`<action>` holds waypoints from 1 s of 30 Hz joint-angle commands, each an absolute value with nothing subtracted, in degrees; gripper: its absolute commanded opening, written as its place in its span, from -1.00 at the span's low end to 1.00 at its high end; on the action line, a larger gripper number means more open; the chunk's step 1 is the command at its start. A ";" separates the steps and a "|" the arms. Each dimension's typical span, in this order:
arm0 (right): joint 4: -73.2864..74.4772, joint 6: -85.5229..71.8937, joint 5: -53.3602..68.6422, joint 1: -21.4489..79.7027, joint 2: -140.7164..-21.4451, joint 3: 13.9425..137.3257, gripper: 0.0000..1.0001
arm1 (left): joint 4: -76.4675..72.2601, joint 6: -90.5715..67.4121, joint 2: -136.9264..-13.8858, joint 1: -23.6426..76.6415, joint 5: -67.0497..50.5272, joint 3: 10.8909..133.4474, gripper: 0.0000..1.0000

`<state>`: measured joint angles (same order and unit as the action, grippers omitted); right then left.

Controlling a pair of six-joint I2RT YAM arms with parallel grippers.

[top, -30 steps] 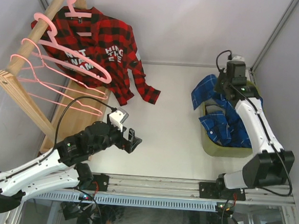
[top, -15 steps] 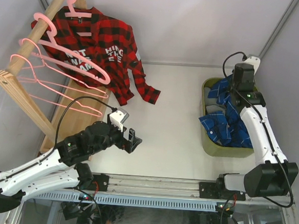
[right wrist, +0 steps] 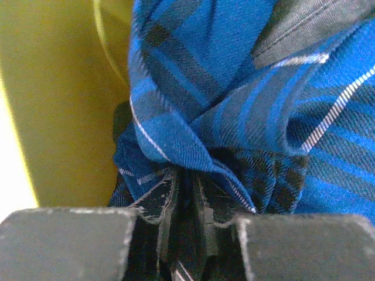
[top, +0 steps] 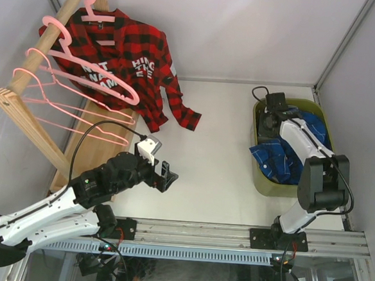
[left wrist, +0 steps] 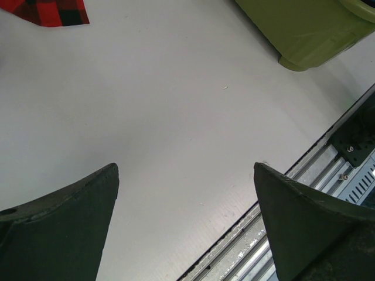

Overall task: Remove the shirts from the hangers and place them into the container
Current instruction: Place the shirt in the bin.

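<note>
We show the right jaws nearly closed, pinching a fold of the blue plaid shirt (right wrist: pixel 193 70) low inside the container (top: pixel 265 184), so the cloth lands within its walls. The left jaws stand wide open and empty over the bench (top: pixel 218 162), free for the red-black shirt (top: pixel 135 66), the 1 garment hanging among the hangers (top: pixel 114 87).

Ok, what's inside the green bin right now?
A bunched blue shirt fills the bin, with grey cloth showing beside it. The right pincer is down inside, pinching the blue fabric. Whatever lies underneath, and the bin's floor, is covered.
</note>
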<state>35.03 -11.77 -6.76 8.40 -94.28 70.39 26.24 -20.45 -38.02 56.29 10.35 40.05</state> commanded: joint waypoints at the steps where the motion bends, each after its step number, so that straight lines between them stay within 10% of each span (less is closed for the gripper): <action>1: 36.65 -13.78 -6.55 8.29 -88.03 70.75 -0.66 | 24.44 -21.18 -37.36 56.43 10.56 39.39 0.99; 14: 39.10 -14.34 1.21 7.85 -67.26 67.81 -0.01 | 23.29 -20.77 -38.88 56.40 10.03 39.29 0.99; 26: 37.93 -24.98 -5.08 9.63 -60.57 52.97 -0.17 | 22.93 -20.65 -39.70 56.43 10.15 39.20 0.99; 30: 34.63 -25.99 -11.43 9.33 -62.25 49.87 -0.71 | 22.95 -20.56 -40.05 56.43 10.03 39.57 0.99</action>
